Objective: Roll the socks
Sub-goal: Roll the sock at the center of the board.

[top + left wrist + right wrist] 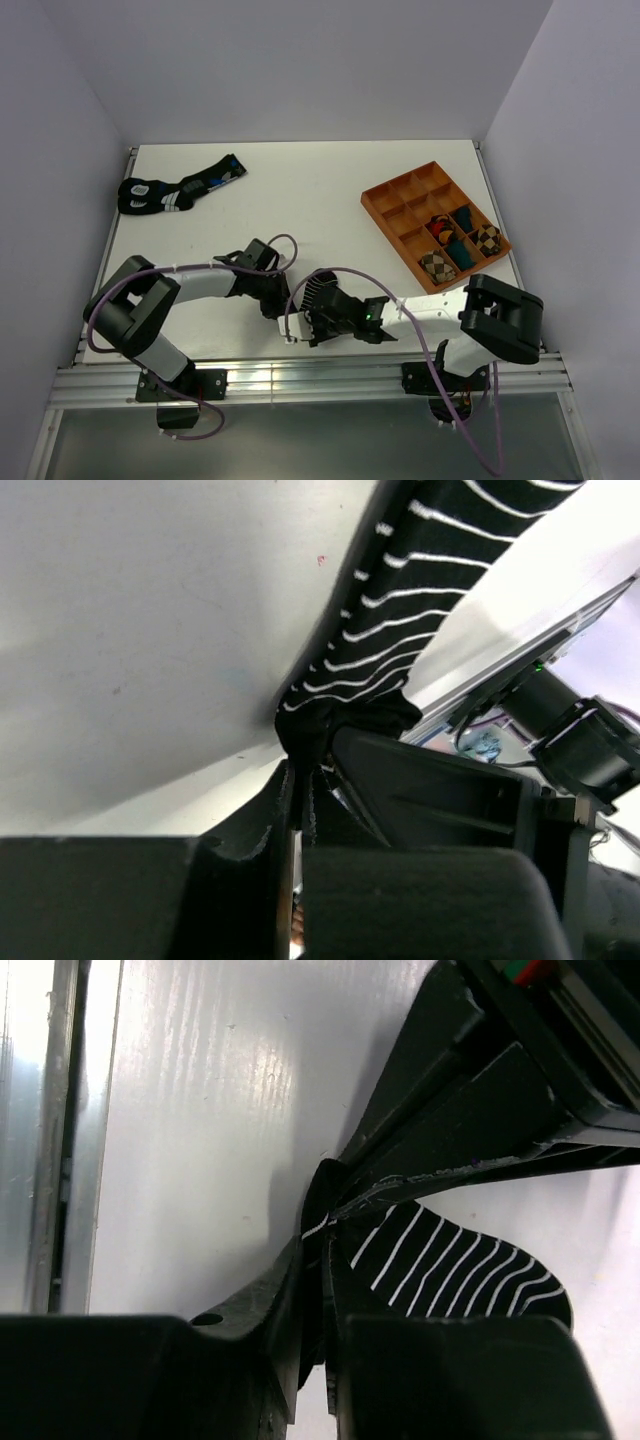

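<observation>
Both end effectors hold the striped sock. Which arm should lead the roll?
Left, probably: the left end effector pinches the bunched end of the striped sock, which runs straight ahead. The right end effector grips from the side.

Directions are read on the top view, with 12 o'clock at the far edge of the table (330, 190) and 6 o'clock at the arm bases. The compartment tray (368, 203) sits on the table at 2 o'clock, turned diagonally. Rolled bundles (437, 265) occupy its compartments toward 4 o'clock; those toward 11 o'clock hold nothing. A pair of socks (175, 190) lies at 10 o'clock, near the left edge. The ankle sock (400, 610) lies at 6 o'clock, just inside the near edge. The left fingers (270, 820) meet it from 10 o'clock and the right fingers (280, 1290) from 3 o'clock, both pinching its fabric.
</observation>
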